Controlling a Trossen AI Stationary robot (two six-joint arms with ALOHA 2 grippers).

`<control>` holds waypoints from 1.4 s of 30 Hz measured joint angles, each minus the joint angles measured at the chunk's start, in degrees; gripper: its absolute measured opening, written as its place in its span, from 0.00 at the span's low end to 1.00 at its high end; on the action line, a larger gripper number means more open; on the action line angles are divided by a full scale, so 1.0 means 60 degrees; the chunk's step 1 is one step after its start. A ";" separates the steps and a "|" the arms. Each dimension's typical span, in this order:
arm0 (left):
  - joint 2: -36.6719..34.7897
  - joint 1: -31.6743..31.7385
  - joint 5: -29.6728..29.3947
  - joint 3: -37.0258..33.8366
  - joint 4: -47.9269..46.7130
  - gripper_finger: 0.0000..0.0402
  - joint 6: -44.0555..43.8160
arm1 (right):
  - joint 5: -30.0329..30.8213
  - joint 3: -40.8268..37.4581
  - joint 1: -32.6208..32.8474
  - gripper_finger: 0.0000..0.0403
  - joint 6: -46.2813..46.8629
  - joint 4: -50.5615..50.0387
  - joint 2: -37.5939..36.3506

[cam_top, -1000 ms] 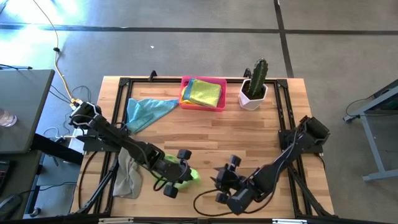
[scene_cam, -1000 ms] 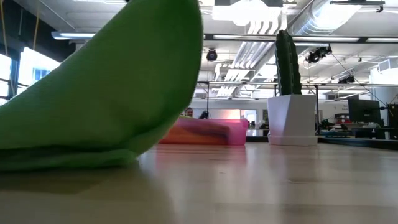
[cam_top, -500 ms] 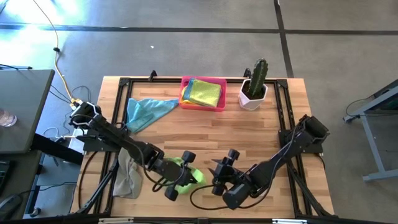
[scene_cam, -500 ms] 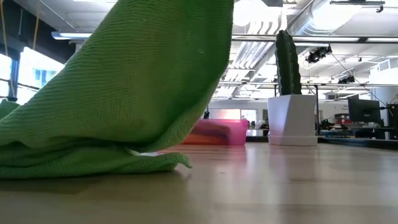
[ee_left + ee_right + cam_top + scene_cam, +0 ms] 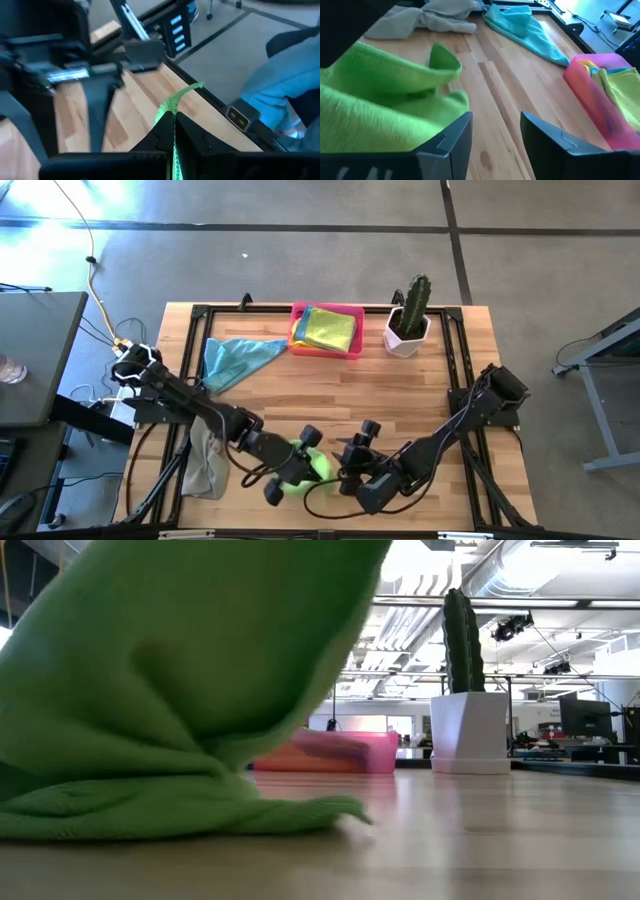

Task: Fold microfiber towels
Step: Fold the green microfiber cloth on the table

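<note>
The lime green towel (image 5: 303,465) is bunched up near the front edge of the surface (image 5: 400,395), well forward of the pink tray (image 5: 326,330) and a bit to the robot's left of it. The left gripper (image 5: 290,462) has its fingers pressed tight together on a thin edge of that towel, which you can see in the left wrist view as a green strip (image 5: 172,107) running up from between them. The rest of the cloth sags in a heap under it.

The right gripper (image 5: 350,465) sits just beside the heap, on the cactus pot (image 5: 407,330) side, with its fingers (image 5: 451,137) spread and nothing between them. Hard to say from the top-down shot whether they're touching cloth yet, probably not quite.

Farther out: a light blue towel (image 5: 235,358) lies just left of the tray, a grey one (image 5: 205,460) lies near the left side, and yellow and green ones are stacked in the tray.

What could go wrong: the pinch is on such a skinny bit of edge that a tug could slip it free. And if the right fingers close on a bunched fold instead of a single corner, the fold will come out lopsided.
</note>
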 joint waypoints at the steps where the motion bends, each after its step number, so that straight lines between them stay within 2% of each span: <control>1: 0.0000 0.0001 0.0003 0.0061 0.0005 0.00 0.0006 | 0.0015 0.0000 -0.0003 0.40 -0.0106 0.0126 0.0000; 10: -0.0069 -0.0002 0.0141 0.0612 -0.1097 0.00 0.0284 | -0.0349 0.0000 0.0184 0.40 -0.1246 0.0604 0.0000; 15: -0.0066 0.0162 0.0064 0.1008 -0.2145 0.00 0.0267 | -0.1337 0.0000 0.0274 0.40 -0.1714 0.0625 0.0000; 21: -0.0457 0.0607 -0.0002 0.1698 -0.3364 0.00 0.0252 | -0.1657 0.0000 0.0423 0.40 -0.0979 0.0557 0.0000; 25: -0.0839 0.0868 0.0001 0.2163 -0.3725 0.00 0.0185 | -0.1118 0.0000 0.0441 0.40 -0.0646 0.0559 0.0000; 30: -0.1412 0.1120 0.0008 0.2590 -0.4011 0.00 0.0067 | 0.0259 0.0000 0.0446 0.40 -0.0135 0.0561 0.0076; 42: -0.2526 0.1405 0.0008 0.2676 -0.3954 0.00 -0.0189 | 0.1275 0.0000 -0.0022 0.40 0.0121 0.1116 0.0915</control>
